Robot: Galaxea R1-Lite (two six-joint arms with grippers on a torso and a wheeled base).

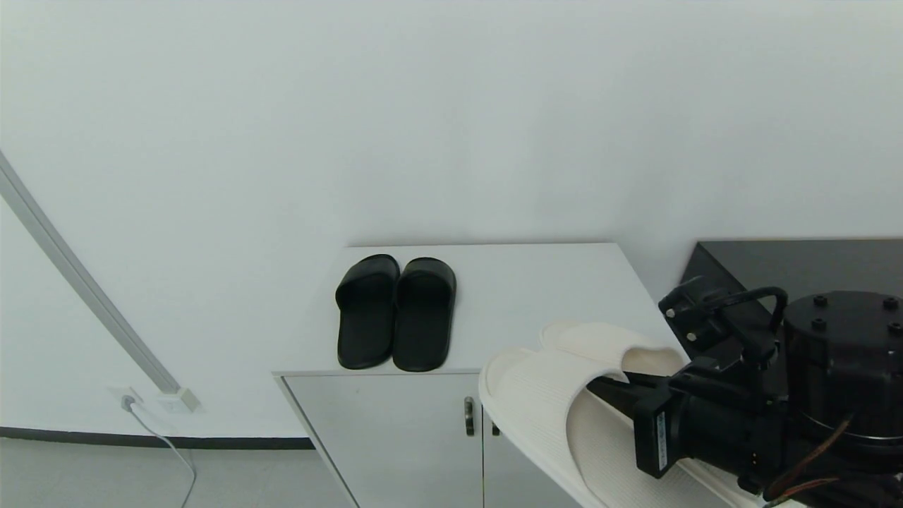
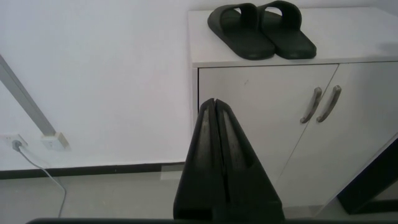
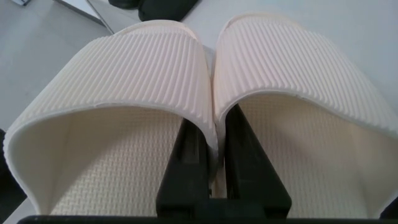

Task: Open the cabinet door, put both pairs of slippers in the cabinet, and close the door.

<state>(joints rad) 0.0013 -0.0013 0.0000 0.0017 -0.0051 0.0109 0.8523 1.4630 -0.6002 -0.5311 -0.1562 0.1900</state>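
- In the head view the white slippers point(image 1: 557, 395) hide most of the right cabinet door, and their heel ends run off the lower edge.
- The right gripper point(image 3: 213, 134) has its fingertips tucked under the straps. Its fingers, nearly closed, pinch the two inner strap walls together and hold the pair in the air by the cabinet point(image 1: 395, 430).
- The left gripper point(image 2: 214, 107) is pressed closed with nothing in it, facing the closed doors.
- The black slippers point(image 1: 395, 314) sit side by side on the cabinet top.
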